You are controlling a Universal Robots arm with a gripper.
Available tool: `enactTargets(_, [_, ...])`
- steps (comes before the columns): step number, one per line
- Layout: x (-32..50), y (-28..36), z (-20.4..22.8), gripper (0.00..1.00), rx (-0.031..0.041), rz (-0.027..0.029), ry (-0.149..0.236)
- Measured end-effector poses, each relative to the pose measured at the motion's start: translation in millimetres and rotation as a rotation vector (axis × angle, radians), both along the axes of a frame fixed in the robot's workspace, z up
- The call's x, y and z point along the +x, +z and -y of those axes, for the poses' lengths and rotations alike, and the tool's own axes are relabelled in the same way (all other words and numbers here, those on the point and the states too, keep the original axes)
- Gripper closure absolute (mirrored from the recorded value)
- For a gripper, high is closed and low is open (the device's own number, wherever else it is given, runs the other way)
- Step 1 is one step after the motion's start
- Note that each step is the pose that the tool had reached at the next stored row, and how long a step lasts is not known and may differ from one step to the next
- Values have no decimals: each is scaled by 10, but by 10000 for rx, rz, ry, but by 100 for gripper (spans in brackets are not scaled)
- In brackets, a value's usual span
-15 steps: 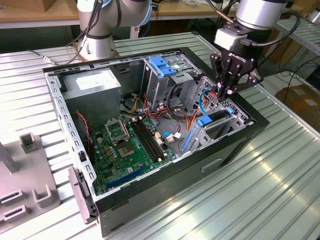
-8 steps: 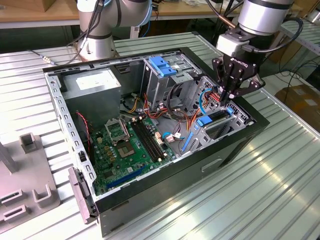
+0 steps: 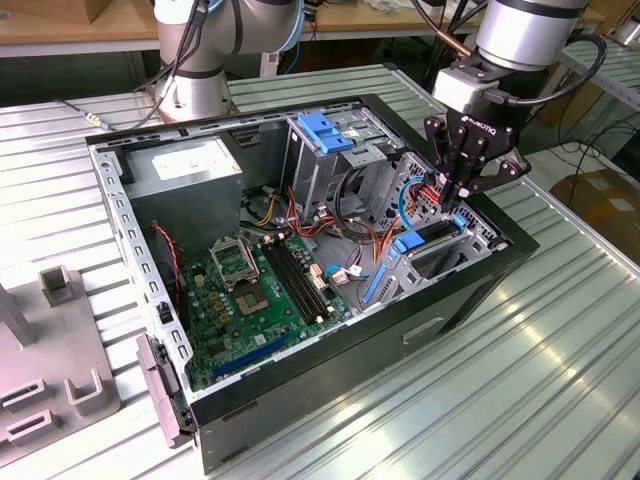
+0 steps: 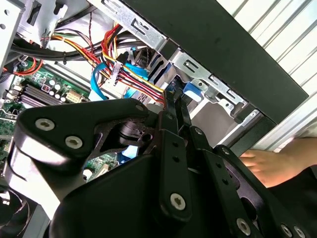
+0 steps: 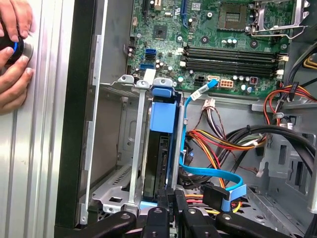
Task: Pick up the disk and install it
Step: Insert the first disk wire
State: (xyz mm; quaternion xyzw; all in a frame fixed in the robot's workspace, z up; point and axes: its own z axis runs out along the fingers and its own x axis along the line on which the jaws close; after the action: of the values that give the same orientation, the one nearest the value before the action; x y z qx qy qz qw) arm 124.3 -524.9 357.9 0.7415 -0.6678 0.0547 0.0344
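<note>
The disk (image 5: 158,148) stands on edge inside a silver metal cage (image 5: 134,148) at the corner of the open computer case, its blue plastic frame (image 5: 163,116) capping the far end. In the exterior view the disk (image 3: 432,238) lies low in the case corner on the exterior view's right, directly under my gripper (image 3: 455,205). My gripper (image 5: 172,202) is at the disk's near end with its black fingers drawn close together on the edge of the blue frame. In the second wrist view the gripper (image 4: 173,96) reaches down beside a blue piece (image 4: 190,89).
Blue and red-yellow cables (image 5: 223,144) run right beside the cage. The green motherboard (image 3: 260,290) fills the case floor, a taller cage with a blue latch (image 3: 325,130) and a grey box (image 3: 185,170) stand behind. A person's hand (image 5: 15,49) rests on the ribbed table outside the case wall (image 5: 84,99).
</note>
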Motion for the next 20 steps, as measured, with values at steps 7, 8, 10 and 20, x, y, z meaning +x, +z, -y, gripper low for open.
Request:
enactTargets(7, [-1, -3, 17, 83, 18, 1, -22])
enactTargets(8, [0, -5, 29, 83, 20, 1, -38])
enactTargets(10, [-1, -12, 56, 83, 25, 1, -56])
enactTargets(20, [-110, -32, 63, 83, 42, 274, -114])
